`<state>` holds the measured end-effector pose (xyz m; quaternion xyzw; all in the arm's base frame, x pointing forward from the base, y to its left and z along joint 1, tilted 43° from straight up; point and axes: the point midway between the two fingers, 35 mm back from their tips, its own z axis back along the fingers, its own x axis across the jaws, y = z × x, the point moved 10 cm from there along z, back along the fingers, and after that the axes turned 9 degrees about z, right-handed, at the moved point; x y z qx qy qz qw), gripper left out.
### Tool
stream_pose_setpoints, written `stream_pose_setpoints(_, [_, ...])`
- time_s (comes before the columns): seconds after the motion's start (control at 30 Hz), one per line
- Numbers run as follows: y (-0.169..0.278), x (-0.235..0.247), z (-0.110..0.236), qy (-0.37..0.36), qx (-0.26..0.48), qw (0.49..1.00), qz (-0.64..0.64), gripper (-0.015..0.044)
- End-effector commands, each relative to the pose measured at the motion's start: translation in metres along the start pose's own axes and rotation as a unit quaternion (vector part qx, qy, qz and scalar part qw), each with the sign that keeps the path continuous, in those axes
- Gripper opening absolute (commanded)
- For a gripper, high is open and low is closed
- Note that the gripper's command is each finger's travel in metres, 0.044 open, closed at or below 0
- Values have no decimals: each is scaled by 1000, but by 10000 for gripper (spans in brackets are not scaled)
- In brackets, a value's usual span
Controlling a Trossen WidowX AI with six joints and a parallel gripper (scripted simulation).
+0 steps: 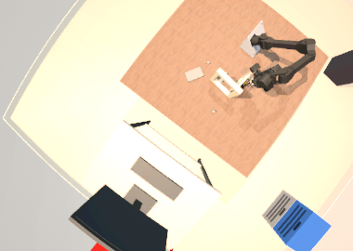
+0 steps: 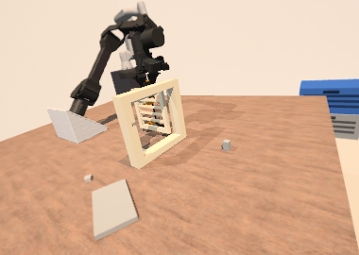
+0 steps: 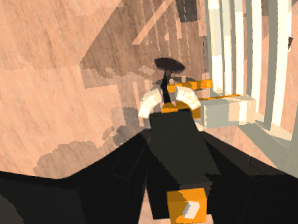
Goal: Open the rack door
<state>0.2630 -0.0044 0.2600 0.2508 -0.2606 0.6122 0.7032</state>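
Observation:
The cream rack frame (image 1: pixel 230 82) (image 2: pixel 128 131) stands upright on the table. Its slatted door (image 1: pixel 243 79) (image 3: pixel 254 40) is swung out on the arm's side, roughly at a right angle to the frame; the exact angle is hard to read. My gripper (image 1: pixel 249 83) (image 3: pixel 173 137) is shut on the door's handle (image 3: pixel 166 93), a dark rod with orange fittings, with a pale curved finger on each side. Orange bars run from the handle to the door edge. The gripper body hides much of the handle, so its exact turn is hard to judge.
A flat pale tile (image 1: pixel 194 74) (image 2: pixel 114 207) and two small grey blocks (image 1: pixel 208 62) (image 1: pixel 214 111) (image 2: pixel 88 178) (image 2: pixel 227 145) lie on the far side of the frame. A white wedge-shaped piece (image 1: pixel 249 46) (image 2: pixel 66 127) stands by the arm's base. A blue box (image 1: pixel 304 224) is beyond the table.

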Motion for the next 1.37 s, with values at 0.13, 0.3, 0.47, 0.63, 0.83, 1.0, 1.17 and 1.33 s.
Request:
stream_pose_setpoints(0.13, [0, 1, 1, -2, 0, 1000, -5, 117])
stream_pose_setpoints(0.3, [0, 1, 1, -2, 0, 1000, -5, 248])
stream_pose_setpoints(0.47, [0, 1, 3, -2, -3, 1000, -8, 284])
stream_pose_setpoints(0.63, [1, 1, 13, -1, -12, 1000, -17, 284])
stream_pose_setpoints(0.83, [4, 1, 24, 0, -23, 999, -28, 284])
stream_pose_setpoints(1.0, [6, 1, 34, 1, -32, 999, -37, 284])
stream_pose_setpoints(1.17, [8, 1, 43, 1, -41, 998, -46, 284])
stream_pose_setpoints(1.33, [11, 1, 52, 2, -50, 997, -55, 284])
